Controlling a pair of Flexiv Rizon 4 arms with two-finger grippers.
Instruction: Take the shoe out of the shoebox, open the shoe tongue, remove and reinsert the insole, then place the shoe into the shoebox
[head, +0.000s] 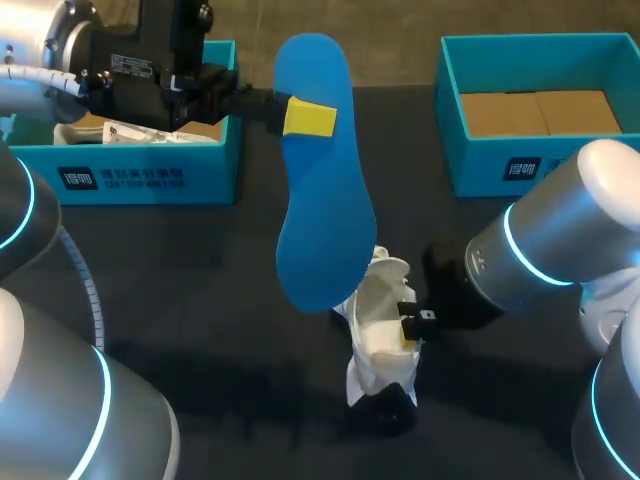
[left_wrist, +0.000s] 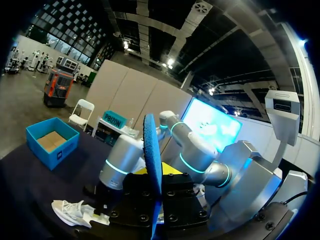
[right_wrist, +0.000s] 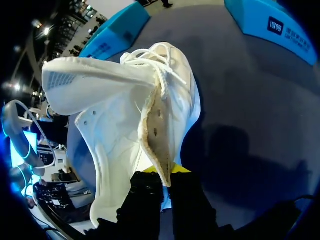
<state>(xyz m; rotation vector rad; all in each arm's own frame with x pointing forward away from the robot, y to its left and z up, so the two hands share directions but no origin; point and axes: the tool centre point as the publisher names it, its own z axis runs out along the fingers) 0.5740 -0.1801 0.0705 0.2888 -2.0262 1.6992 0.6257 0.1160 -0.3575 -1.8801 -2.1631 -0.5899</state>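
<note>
Shoe: a white shoe (head: 385, 330) was seen on the dark table (head: 200, 290), near the middle and toward the near edge, its opening turned upward. In the right wrist view the shoe (right_wrist: 125, 115) was spread wide, with the tongue (right_wrist: 95, 82) folded out and the laces (right_wrist: 160, 70) loose.

Insole: a blue insole (head: 325, 180) was held in the air above the table, far of the shoe and apart from it, one end hanging close over the shoe's opening. In the left wrist view the insole (left_wrist: 151, 150) was seen edge-on, with the shoe (left_wrist: 72, 212) down on the table beyond it.

Step in hand: the insole was judged to be out of the shoe, with reinsertion not yet done.

Next move: the insole's lower end would need to be lined up with the opening and slid in flat, while the shoe was kept steady and spread.

Left gripper: the left gripper (head: 305, 117) was closed on the insole near its far end, one yellow tip pressed on the visible face.

Right gripper: the right gripper (right_wrist: 162, 172) was nearly closed, pinching the edge of the shoe's opening between its fingers.

Shoeboxes: a left shoebox (head: 150, 175) and a right shoebox (head: 560, 165), both teal, stood at the far side, well apart from the shoe.
</note>
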